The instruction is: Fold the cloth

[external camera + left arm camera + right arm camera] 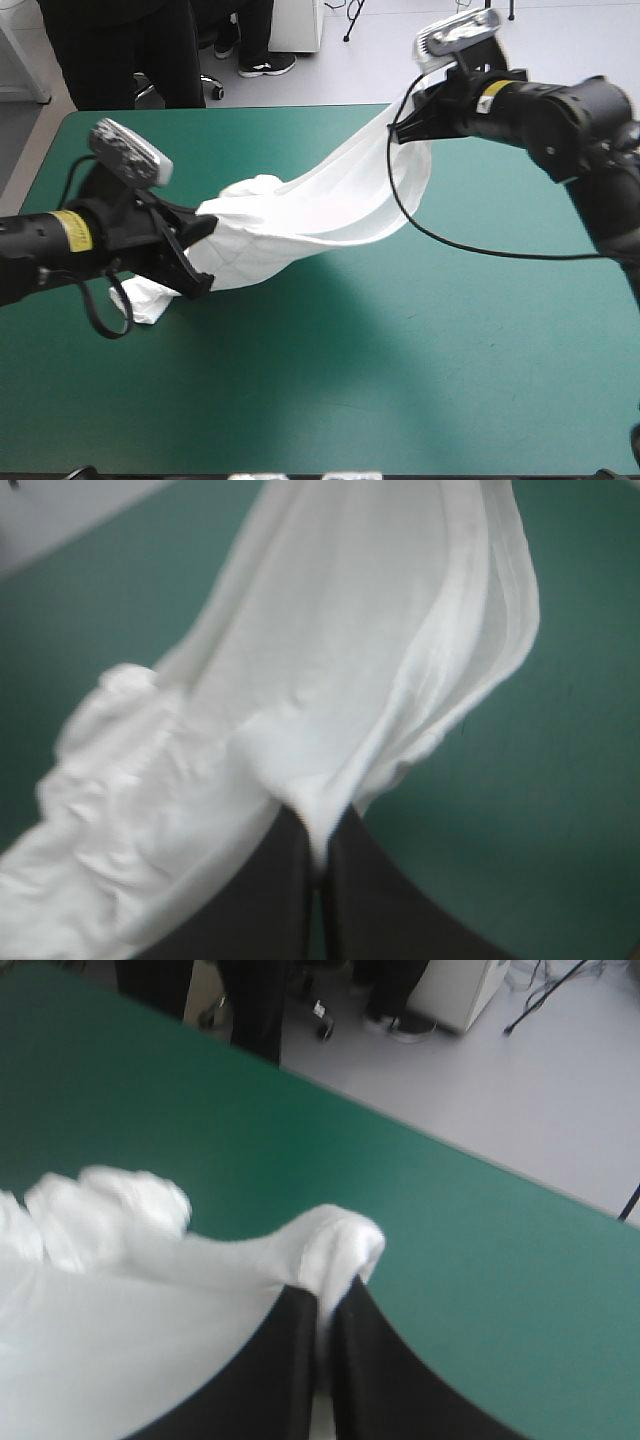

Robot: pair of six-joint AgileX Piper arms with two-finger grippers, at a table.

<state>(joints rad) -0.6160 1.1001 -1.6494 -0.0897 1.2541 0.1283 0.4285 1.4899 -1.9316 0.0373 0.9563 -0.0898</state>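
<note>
Over the table (400, 380), left gripper (318, 845) and right gripper (322, 1310) pinch the T-shirt (330, 200); only the high view shows both.

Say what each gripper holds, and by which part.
The T-shirt: the left gripper pinches a fold at its lower end, the right gripper an edge at its raised end.
</note>
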